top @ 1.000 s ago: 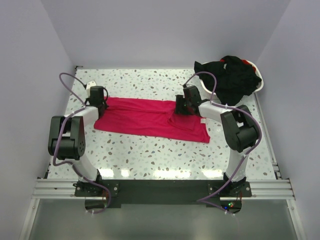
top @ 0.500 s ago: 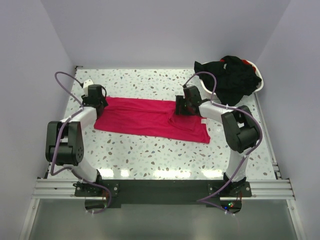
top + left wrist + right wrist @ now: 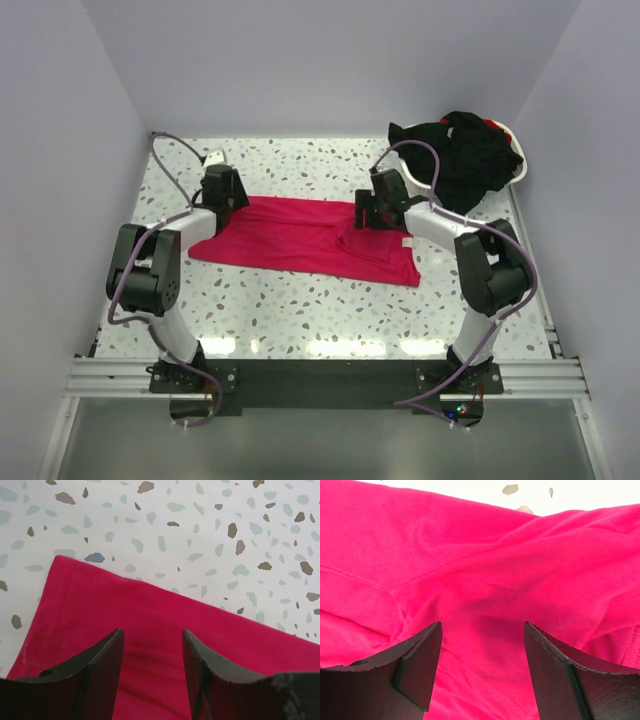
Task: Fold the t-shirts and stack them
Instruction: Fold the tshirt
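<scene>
A: Where is the red shirt [image 3: 305, 238] lying?
B: It is lying flat on the table [image 3: 300, 300], stretching as a long band from left to right between the two arms.
A: And the left gripper [image 3: 151, 634]?
B: It is hovering over the shirt's far left corner. Its jaws are standing apart and pinching nothing. Red cloth is showing in the gap between them, with speckled tabletop showing beyond the hem.
A: The right gripper [image 3: 482, 625]?
B: It is hanging over the shirt's right part, near the far edge, where the cloth is wrinkling. Its jaws are standing wide apart too, with only cloth below them and nothing clamped. Whether either gripper is touching the fabric, I am not managing to tell.
A: The black shirts [image 3: 468, 155]?
B: They are sitting in a heap in the basket [image 3: 518, 172] at the table's far right corner, spilling over its rim, just beyond the right arm.
</scene>
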`<state>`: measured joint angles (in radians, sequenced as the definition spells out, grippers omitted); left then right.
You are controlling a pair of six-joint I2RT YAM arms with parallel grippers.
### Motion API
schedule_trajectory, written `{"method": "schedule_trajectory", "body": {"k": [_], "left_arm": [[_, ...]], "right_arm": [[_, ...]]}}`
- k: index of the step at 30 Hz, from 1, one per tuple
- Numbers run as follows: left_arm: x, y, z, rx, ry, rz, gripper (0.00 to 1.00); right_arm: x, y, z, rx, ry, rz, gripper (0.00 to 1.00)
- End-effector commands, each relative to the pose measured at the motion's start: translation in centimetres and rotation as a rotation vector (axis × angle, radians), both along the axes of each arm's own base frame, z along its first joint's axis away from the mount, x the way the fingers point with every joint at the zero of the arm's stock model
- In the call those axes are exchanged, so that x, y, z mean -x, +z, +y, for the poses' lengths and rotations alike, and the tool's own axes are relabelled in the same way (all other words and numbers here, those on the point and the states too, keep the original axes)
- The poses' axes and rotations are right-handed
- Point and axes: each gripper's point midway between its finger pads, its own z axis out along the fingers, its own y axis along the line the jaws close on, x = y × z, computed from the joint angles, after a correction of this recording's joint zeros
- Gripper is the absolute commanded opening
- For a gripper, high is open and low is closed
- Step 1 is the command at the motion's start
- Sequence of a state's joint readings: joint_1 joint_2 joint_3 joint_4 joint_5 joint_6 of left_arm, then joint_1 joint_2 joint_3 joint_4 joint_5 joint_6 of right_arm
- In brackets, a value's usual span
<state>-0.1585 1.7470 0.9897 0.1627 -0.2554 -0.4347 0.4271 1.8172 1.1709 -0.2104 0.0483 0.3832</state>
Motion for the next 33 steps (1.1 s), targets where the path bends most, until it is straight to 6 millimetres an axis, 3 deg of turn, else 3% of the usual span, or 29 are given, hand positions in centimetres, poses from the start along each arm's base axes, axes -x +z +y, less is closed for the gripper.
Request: {"method": "schedule_trajectory", "body": {"k": [1, 7, 14, 22, 26, 33], "left_arm": [[-2.5, 1.3, -1.4, 0.056, -0.041, -0.075, 0.54], [-2.1, -1.3, -0.1, 0.046, -0.004, -0.013, 0.55], [-0.1, -4.3, 2.7, 0.112, 0.070, 0.047, 0.55], [1.6, -6.1, 3.0, 0.145, 0.106, 0.078, 0.55], [2.0, -5.9, 3.5, 0.146, 0.134, 0.079, 0.55], [3.1, -5.8, 4.7, 0.147, 0.196, 0.076, 0.56]], "right_arm": [[-0.2, 0.7, -1.3, 0.056, -0.029, -0.020, 0.70], [0.2, -1.8, -3.3, 0.111, -0.078, 0.047, 0.70], [1.5, -4.1, -5.1, 0.142, -0.115, 0.110, 0.70], [2.5, -5.0, -5.8, 0.160, -0.134, 0.146, 0.70], [2.5, -5.0, -5.8, 0.159, -0.131, 0.147, 0.70], [0.5, -5.0, -5.0, 0.166, -0.116, 0.151, 0.71]]}}
